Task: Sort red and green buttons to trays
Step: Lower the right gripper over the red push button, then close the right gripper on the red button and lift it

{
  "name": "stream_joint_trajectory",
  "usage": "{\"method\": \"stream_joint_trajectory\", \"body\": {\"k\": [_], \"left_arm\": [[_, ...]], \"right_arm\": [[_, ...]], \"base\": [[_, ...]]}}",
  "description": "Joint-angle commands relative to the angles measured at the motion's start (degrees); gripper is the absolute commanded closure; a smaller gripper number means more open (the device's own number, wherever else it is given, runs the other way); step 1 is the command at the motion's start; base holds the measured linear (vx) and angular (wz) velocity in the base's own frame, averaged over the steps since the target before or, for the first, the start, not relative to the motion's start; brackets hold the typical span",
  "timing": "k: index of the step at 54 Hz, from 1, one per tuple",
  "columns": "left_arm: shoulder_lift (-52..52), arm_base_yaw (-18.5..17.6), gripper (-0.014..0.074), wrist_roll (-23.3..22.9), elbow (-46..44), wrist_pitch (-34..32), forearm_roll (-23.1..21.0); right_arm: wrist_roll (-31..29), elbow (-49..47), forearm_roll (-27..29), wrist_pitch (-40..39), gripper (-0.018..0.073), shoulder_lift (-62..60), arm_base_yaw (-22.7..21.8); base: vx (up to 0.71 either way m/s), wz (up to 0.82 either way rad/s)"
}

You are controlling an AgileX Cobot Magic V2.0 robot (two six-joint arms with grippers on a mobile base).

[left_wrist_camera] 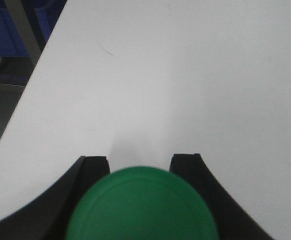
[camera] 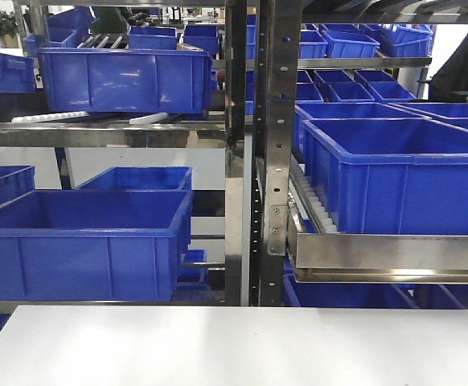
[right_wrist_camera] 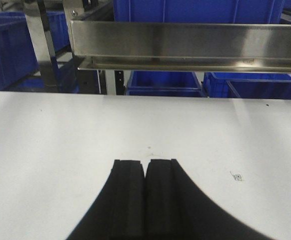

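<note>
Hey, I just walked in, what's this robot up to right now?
The left tool grips a small round green domed button above the white table, so that button has not yet been set down anywhere. The right tool is shut on nothing, low over the same table. Behind the table, blue plastic crates sit on metal shelving.

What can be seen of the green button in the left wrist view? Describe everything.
The green button is a round cap of smooth plastic-looking material with a faint ring near its edge. It is slightly blurred, its lower part cut off by the frame. It sits between the fingers of the left gripper, apparently gripped, over the white table.
</note>
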Motion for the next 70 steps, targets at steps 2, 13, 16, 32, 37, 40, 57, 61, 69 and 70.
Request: {"method": "stream_joint_trajectory", "body": {"k": [2,13,16,32,37,40,57,61,69,70], "left_arm": [[-9.4,0.1,0.0604,-4.1,-0.7,-1.0,14.9],[-17.5,0.1,0.0604,-12.6,-0.7,-1.3,24.1],[-19.7,0.1,0.0604,-14.1,-0.7,-1.3,26.4],[-31.8,0.1,0.0604,-24.9,-0.7,-1.2,39.6],[-34.9,0.1,0.0604,-28.7,-0.7,-0.9,41.9],[-36.4,0.1,0.0604,-29.3,-0.7,-0.6,42.6],[-38.1,0.1,0.0603,-29.3,-0.7,0.7,42.8],[-38.1,0.1,0.0603,-29.3,-0.7,0.6,42.8],[-38.1,0.1,0.0602,-29.3,-0.7,0.6,42.8],[-38.1,0.1,0.0602,-29.3,-0.7,0.6,42.8]], "right_arm": [[4.6,-2.1,-3.1,-1.3,0.0241,0.7,-0.3],[6.0,-2.1,-3.9,3.2,0.0018,0.7,-0.3],[6.0,-2.1,-3.9,2.9,-0.0019,0.7,-0.3],[9.5,-2.1,-2.1,8.2,-0.0014,2.7,-0.3],[12.2,-2.1,-4.7,8.5,-0.0015,7.8,-0.3],[13.0,-2.1,-6.2,6.7,-0.0015,11.0,-0.3],[13.5,-4.9,-6.7,-8.8,-0.0015,36.0,-0.3],[14.8,-7.8,-6.7,-9.7,-0.0015,40.9,-0.4],[15.3,-13.7,-7.7,-9.4,-0.0015,48.4,-0.4],[15.6,-14.3,-8.1,-8.9,-0.0015,49.2,-0.4]], "base": [[0.00,0.00],[0.00,0.00],[0.00,0.00],[0.00,0.00],[0.00,0.00],[0.00,0.00],[0.00,0.00],[0.00,0.00],[0.00,0.00],[0.00,0.00]]}}
